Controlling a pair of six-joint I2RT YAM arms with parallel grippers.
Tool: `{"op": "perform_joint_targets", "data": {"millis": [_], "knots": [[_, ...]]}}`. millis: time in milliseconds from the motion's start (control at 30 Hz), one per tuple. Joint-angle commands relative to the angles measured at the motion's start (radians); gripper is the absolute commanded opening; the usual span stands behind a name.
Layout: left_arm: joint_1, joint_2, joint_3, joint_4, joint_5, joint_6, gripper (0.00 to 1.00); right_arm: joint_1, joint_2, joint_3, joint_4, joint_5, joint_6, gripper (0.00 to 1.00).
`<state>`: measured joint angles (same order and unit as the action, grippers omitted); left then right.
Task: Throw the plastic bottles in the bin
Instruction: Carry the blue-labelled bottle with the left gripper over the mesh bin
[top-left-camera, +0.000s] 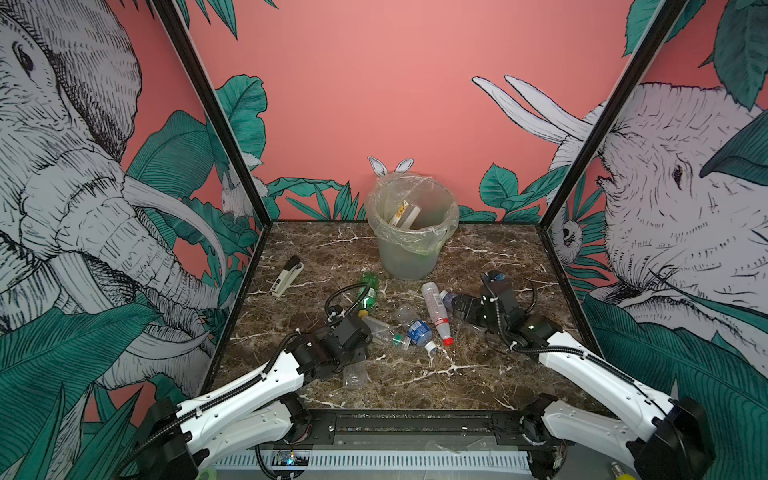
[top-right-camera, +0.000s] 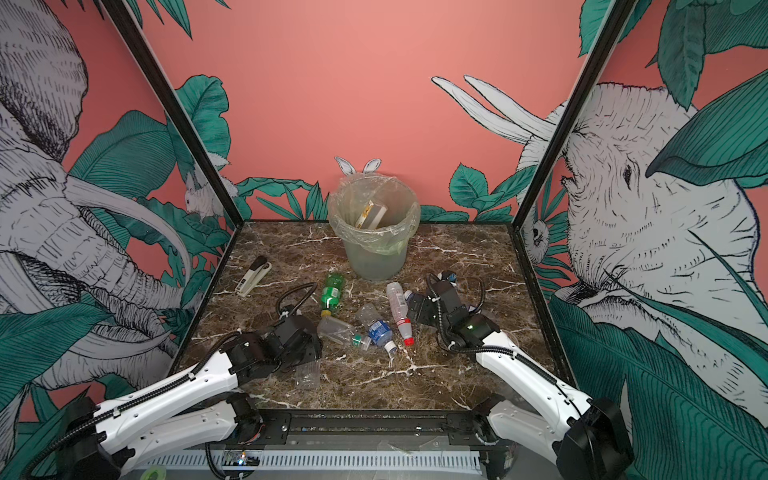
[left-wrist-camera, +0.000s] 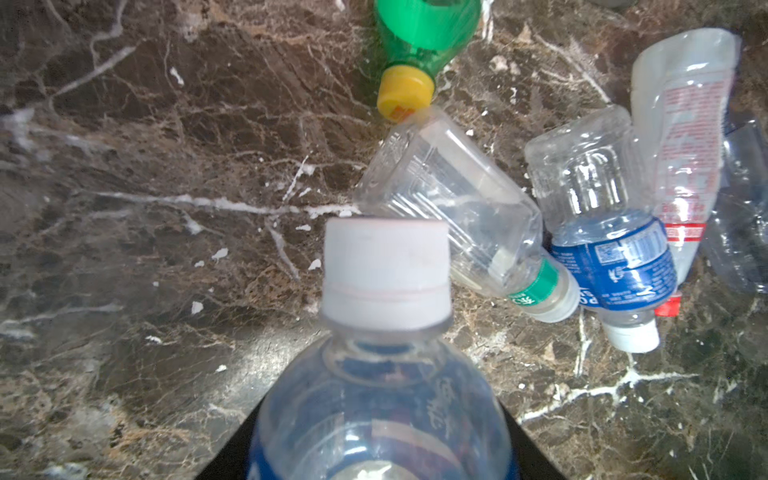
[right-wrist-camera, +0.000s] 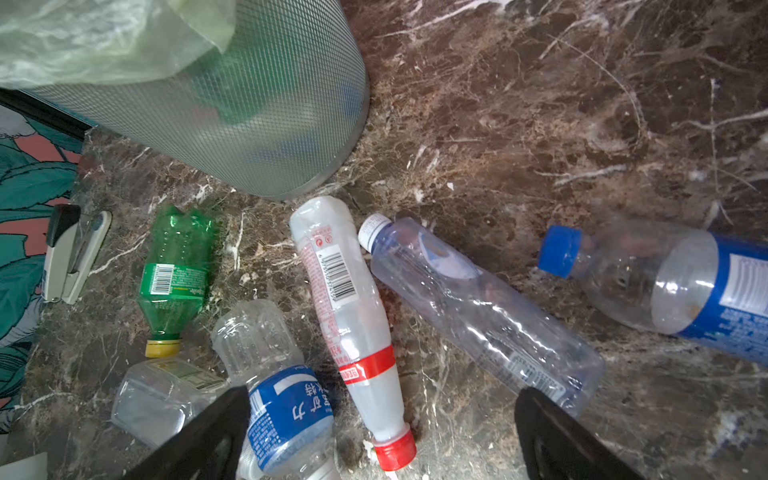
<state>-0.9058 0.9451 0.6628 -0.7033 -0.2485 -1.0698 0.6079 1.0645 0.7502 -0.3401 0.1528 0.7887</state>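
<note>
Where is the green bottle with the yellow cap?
In both top views the green bottle lies on its side, left of and just in front of the bin and right of the stapler. Its yellow cap is next to a clear bottle.

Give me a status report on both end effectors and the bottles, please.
Left end effector shut on a white-capped bottle. Right end effector open above the red-capped bottle. Green bottle and others loose before the bin. Stapler lies off to the side.

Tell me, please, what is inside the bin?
The bin holds a pale, yellow-marked item, tilted, within its crinkly liner. Anything deeper is hidden behind the wall and liner.
</note>
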Motion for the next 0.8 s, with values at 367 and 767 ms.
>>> {"op": "perform_joint_targets", "data": {"millis": [367, 767], "knots": [[0.085, 0.18, 0.31, -0.076, 0.069, 0.311, 0.51, 0.002, -0.004, 0.024, -0.031, -0.013, 0.003, 0.99], [0.263, 0.175, 0.285, 0.208, 0.41, 0.325, 0.5, 0.001, -0.063, -0.004, -0.054, -0.01, 0.009, 0.99]]}}
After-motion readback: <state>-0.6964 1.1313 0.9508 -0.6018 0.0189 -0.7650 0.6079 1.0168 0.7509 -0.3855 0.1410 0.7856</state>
